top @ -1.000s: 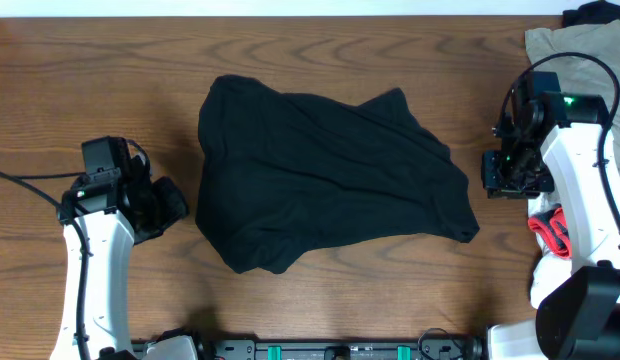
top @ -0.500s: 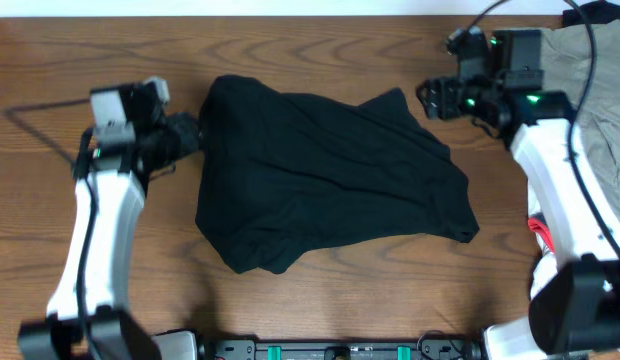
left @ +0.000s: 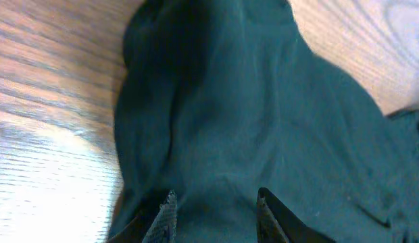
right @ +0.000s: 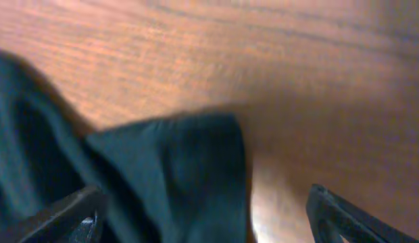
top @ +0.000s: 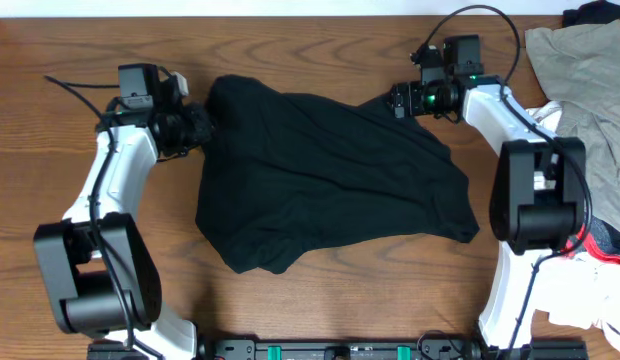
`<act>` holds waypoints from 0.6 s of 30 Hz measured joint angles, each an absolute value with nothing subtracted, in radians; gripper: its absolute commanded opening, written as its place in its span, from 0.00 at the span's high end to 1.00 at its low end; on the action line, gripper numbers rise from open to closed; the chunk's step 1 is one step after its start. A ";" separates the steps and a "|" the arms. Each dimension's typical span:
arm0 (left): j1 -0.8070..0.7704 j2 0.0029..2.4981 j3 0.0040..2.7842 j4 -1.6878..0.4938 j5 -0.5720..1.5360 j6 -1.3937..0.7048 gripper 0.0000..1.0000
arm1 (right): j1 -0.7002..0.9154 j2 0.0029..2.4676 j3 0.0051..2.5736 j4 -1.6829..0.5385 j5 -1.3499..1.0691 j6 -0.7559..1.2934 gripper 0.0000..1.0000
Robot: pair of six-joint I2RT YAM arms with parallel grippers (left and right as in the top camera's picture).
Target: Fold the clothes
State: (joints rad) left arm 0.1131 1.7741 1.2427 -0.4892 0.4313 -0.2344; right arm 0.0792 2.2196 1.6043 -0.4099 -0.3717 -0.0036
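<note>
the clothes lie bunched mid-frame. right gripper, jaws spread wide, is at their upper right corner; left gripper, jaws a little apart, at the upper left — a tiny pinch could slip off.

Overhead sharp, evenly lit; wrist views blurred, glare on table.

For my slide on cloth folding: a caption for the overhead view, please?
Left claw and right claw at the far corners of a rumpled black garment on a wooden table.
</note>
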 measured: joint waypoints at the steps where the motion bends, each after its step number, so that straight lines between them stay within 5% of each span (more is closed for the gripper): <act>1: 0.109 1.776 1.242 -0.489 0.431 -0.234 0.60 | 0.080 2.226 1.612 -0.407 -0.373 -0.003 0.14; 11: 0.100 1.776 1.243 -0.493 0.431 -0.234 0.56 | 0.125 2.282 1.644 -0.411 -0.392 -0.001 0.23; 16: 0.100 1.776 1.243 -0.499 0.432 -0.234 0.55 | 0.148 2.302 1.654 -0.408 -0.391 0.001 0.93; 18: 0.100 1.776 1.243 -0.501 0.431 -0.234 0.55 | 0.149 2.306 1.654 -0.421 -0.377 0.007 0.99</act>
